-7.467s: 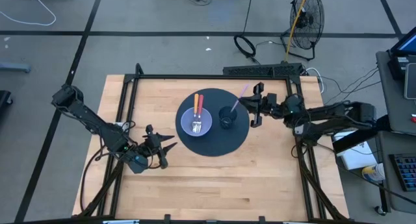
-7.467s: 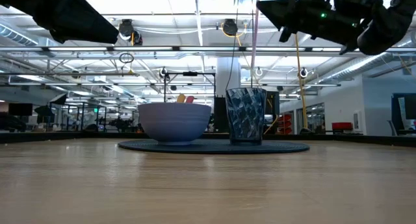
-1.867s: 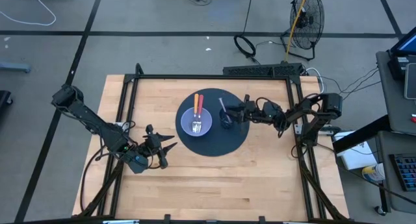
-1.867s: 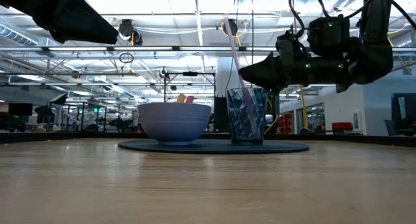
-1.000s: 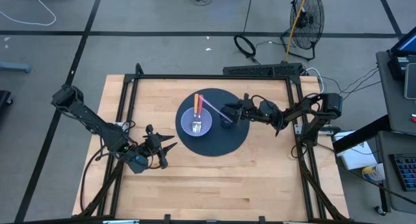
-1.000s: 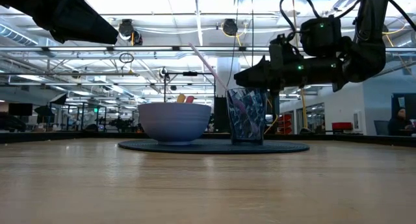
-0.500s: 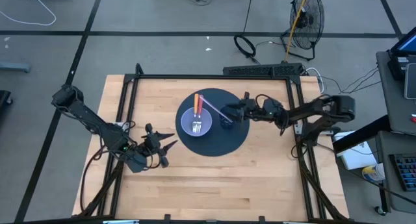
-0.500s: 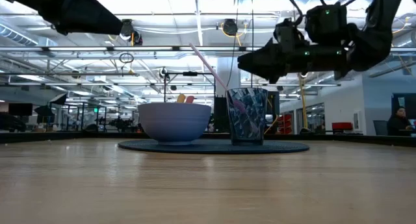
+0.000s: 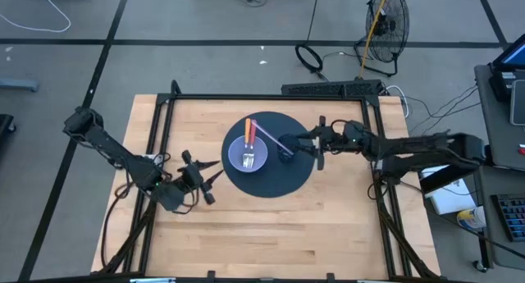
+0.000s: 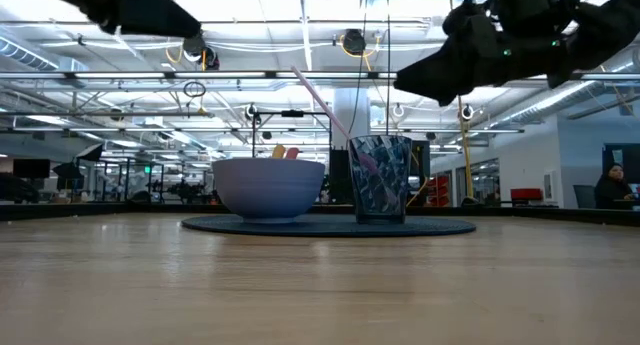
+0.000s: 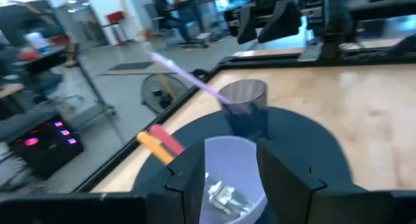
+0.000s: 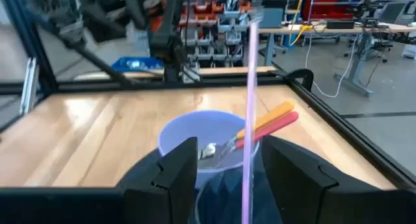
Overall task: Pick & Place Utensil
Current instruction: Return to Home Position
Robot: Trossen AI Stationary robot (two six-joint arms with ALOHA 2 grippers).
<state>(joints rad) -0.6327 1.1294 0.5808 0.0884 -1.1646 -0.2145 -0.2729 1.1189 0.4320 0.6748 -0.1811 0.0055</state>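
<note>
Pink straw (image 9: 267, 134) leans in the blue cup (image 9: 285, 152), at 3 o'clock from the purple bowl (image 9: 232, 156) on the mat (image 9: 272, 180). At the cup's 3 o'clock is the right gripper (image 9: 312, 143), at the mat's 8 o'clock the left gripper (image 9: 205, 178); both have jaws spread.

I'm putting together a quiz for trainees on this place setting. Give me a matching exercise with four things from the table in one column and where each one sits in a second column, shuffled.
1. pink straw
2. purple bowl
3. blue cup
4. round dark mat

A. lies flat under bowl and cup
B. stands on the mat, right of the bowl in the high view
C. holds the yellow- and red-handled utensils
D. leans out of the cup, toward the bowl

Pairs: 1-D, 2-C, 3-B, 4-A.
</note>
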